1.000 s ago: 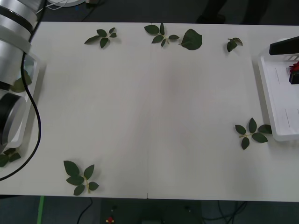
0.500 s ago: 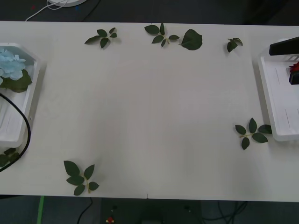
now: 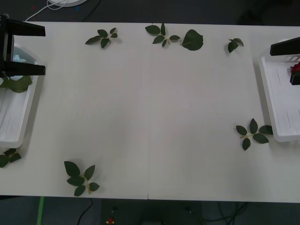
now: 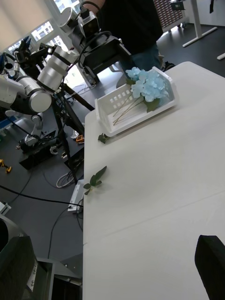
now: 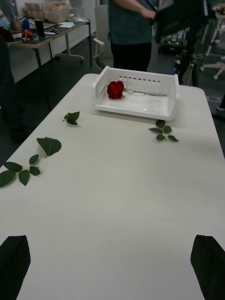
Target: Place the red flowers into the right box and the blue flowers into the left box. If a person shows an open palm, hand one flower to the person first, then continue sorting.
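The left pincer hung released over the left box, its two black fingers wide apart above the tray's far end. Beneath and beside it lay the blue flowers, fluffy pale heads with thin stems running along the slotted white plastic tray.

The right pincer stood at the far end of the right box; one black finger crossed the tray's rim, and whether it was released or clenched could not be told. Just beside it lay a red flower, a small round rose head against the tray's wall.

Loose matte leaf sprigs lay scattered on the smooth white bench, well apart from both pincers.
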Controlling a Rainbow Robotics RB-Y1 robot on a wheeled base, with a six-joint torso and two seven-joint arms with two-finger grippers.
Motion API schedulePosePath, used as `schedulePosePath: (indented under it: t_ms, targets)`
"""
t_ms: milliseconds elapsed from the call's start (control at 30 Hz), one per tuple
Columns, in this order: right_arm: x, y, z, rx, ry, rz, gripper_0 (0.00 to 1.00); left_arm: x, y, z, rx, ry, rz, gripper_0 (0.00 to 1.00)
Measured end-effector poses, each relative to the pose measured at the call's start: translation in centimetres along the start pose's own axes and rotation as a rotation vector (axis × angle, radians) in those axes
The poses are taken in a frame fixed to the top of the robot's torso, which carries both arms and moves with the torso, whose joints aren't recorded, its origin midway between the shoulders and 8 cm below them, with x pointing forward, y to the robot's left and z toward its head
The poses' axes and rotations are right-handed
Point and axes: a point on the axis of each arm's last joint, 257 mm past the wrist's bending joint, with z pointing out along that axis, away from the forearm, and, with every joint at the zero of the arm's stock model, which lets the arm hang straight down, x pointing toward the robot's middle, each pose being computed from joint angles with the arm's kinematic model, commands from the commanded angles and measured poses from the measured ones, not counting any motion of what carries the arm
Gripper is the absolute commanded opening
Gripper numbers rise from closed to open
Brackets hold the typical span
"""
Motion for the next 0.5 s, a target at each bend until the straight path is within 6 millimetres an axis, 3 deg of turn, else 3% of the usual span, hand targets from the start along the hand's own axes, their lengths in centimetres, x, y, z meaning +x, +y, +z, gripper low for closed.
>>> schedulePosePath:
  t_ms: [233, 500]
  targets:
    - [0.0, 0.0, 0.0, 0.0, 0.0, 0.0, 1.0, 3.4, -2.8, 0.0, 0.105, 0.136, -0.026, 1.0]
    - [0.0, 0.0, 0.0, 0.0, 0.0, 0.0, 1.0, 4.9, -2.5, -0.8, 0.09, 0.217, -0.028, 1.0]
